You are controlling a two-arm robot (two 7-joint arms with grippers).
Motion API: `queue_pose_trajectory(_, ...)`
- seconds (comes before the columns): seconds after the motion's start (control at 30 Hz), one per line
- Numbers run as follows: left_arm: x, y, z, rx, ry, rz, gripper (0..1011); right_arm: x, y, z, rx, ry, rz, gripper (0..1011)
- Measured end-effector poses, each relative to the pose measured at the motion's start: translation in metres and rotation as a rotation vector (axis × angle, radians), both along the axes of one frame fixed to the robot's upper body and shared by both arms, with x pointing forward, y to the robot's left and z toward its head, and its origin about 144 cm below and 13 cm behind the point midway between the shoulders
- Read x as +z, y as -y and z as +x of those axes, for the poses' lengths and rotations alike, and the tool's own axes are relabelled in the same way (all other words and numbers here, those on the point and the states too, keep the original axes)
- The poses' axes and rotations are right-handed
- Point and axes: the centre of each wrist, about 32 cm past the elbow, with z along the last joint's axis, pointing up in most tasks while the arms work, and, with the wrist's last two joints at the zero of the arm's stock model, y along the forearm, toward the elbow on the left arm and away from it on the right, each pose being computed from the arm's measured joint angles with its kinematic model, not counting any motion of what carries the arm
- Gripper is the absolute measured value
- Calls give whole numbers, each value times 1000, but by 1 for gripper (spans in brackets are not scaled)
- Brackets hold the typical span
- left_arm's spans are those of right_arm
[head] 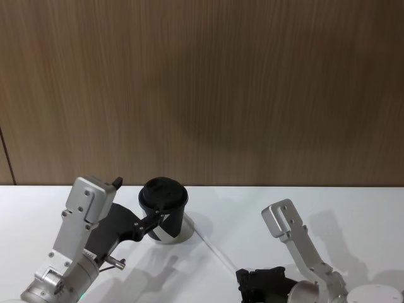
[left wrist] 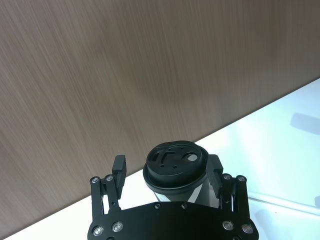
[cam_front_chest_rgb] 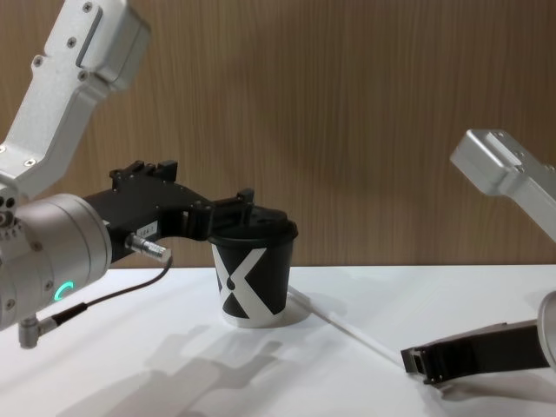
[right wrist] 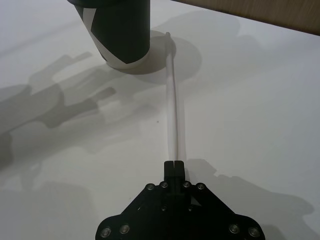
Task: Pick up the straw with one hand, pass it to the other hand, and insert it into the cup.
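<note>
- Right gripper: nearest to us, low over the white table at front right. Its arm is folded at the elbow, and the black fingers lie almost level, aimed toward the cup. We note the fingers pressed together on the near end of the straw.
- Straw, count one. It runs low along the table, its long axis going from the right gripper's tips away and to the left. The far end stops just beside the cup's base, on the cup's right. We cannot tell whether the near end is lifted clear of the table.
- Cup, count one. It stands upright on the table, left of centre, with the white X facing the chest camera and the black lid on.
- Left gripper: reaches in from the left at lid height, with the elbow housing high and the forearm about level. Its two fingers stand apart, one on each side of the lid. We cannot tell whether either touches it.
- Grippers, count two.
- Farthest: a wood-grain wall behind the table.
</note>
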Motion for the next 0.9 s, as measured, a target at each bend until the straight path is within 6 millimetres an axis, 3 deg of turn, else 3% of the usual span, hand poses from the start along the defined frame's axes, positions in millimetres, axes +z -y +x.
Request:
queue_pose_trajectory(0.6, 0, 0, 0, 0, 0, 0, 1003, 0, 4, -2, -43, 61, -14, 0)
queue_pose_trajectory(0.9, 0, 0, 0, 0, 0, 0, 1003, 5, 22, -2, -93, 108, -44, 0)
